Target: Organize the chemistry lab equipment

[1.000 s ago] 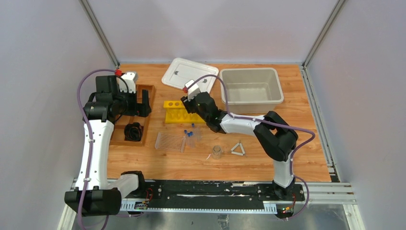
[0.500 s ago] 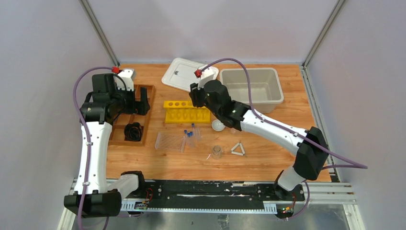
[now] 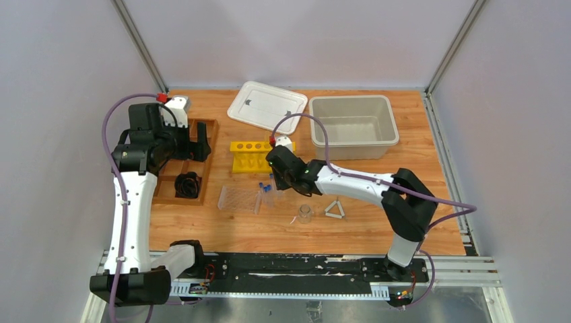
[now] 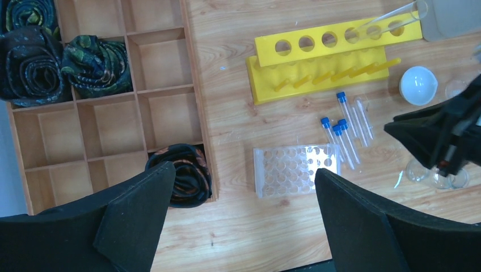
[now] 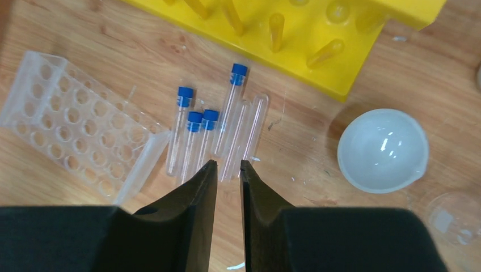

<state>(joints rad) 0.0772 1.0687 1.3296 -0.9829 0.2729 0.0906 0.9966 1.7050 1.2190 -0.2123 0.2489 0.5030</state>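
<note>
The right gripper (image 5: 228,165) hangs low over the loose tubes, its jaws drawn almost together with only a thin slit between them; whether they pinch a tube end I cannot tell. The tips sit at the 6 o'clock ends of the uncapped tubes (image 5: 254,133), with the blue-capped tubes (image 5: 192,141) just beside at 10 o'clock. The clear plastic rack (image 5: 68,136) lies at 9 o'clock, touching or nearly touching the nearest tube; the yellow rack (image 5: 295,34) stands at 12 o'clock and the white bowl at 3 o'clock. The left gripper (image 4: 244,175) is spread wide and empty above the table, with the wooden tray (image 4: 198,102) at its 9 o'clock. The tubes lie packed side by side, so jaws this narrow could catch two at once, or squeeze a rounded tip so that it squirts free and rolls; a glancing touch could scatter the whole row toward the rack. A tube gripped at its very end would likely droop and miss a rack hole. In the overhead view the right arm hides the white bowl, but most of the tubes still show; the beaker (image 3: 305,213) and white triangle (image 3: 330,209) sit at 5 and 4 o'clock of the wrist. Clear glass on pale wood makes the uncapped count uncertain; a second beaker is cut off at the right wrist view's corner.
</note>
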